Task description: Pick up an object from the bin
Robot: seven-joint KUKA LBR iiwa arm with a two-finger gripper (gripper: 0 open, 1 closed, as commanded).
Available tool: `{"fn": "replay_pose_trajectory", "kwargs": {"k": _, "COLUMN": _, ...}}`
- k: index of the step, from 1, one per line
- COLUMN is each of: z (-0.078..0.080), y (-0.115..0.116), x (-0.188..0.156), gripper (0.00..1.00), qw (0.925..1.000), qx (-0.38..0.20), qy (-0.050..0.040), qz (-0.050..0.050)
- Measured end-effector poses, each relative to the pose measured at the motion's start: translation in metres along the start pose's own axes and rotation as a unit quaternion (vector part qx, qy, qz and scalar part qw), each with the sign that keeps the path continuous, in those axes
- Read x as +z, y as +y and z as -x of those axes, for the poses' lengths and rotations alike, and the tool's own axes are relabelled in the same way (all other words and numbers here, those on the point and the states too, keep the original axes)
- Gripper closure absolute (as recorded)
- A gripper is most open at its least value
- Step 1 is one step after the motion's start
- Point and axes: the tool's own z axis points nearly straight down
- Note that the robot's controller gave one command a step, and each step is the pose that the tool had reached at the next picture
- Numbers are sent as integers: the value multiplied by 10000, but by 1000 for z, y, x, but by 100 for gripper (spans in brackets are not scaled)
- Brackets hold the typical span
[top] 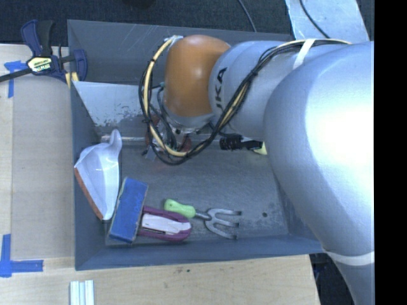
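**A:** Where is the pincer (pixel 170 142)?

**B:** It is under the orange cover (pixel 191 75), upper middle of the frame, low over the floor of the bin (pixel 191 254) near its back wall. The cover and the cables (pixel 151 75) hide it. I cannot tell whether it is spread or pressed together, and I see nothing pinched in it.

**A:** What lies nearest?

**B:** The white scoop (pixel 102 170), at the left side of the bin. Its thin handle tip points up towards the pincer and ends near it. The rest lie along the lower wall: a blue block (pixel 129 210), a purple-and-white piece (pixel 166 226) touching it, and a green-handled fork (pixel 206 216) just to the right.

**A:** How would the scoop handle?

**B:** I'd judge it light, stiff plastic, smooth and rather slippery. The bowl looks too wide and curved to pinch, so the narrow handle is the place to take hold. Lifted by that end, it may swing.

**A:** And the fork?

**B:** It looks small and stiff. The green grip probably holds better than the metal tines.

**A:** Anything unclear?

**B:** I can't make out what the purple-and-white piece is, and the block covers its left end. The scoop's orange-brown underside is mostly hidden. The arm (pixel 318 138) covers the right part of the bin, so that stretch of floor is unseen.
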Motion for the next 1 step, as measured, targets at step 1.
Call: {"fn": "replay_pose_trajectory", "kwargs": {"k": 1, "z": 3, "y": 2, "x": -35, "gripper": 100, "qw": 10000, "qx": -3, "qy": -39, "qz": 28}}
